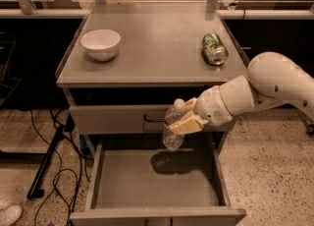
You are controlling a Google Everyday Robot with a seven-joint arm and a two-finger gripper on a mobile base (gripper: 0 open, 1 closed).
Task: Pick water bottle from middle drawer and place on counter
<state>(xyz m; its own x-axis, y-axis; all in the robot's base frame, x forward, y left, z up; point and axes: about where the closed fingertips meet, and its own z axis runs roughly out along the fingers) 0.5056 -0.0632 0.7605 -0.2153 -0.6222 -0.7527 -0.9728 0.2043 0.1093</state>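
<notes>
The water bottle (172,127), clear with a white cap, hangs tilted in the air above the open middle drawer (152,183) and in front of the shut drawer front above it. My gripper (184,122) is shut on the bottle's body, its pale fingers (186,124) wrapped across the middle. The white arm reaches in from the right. The bottle's shadow falls on the drawer's bare floor. The grey counter (152,48) lies above and behind the bottle.
On the counter a white bowl (100,44) stands at the left and a green-and-silver can (214,48) lies on its side at the right. Black cables and a stand leg (49,163) cross the speckled floor to the left.
</notes>
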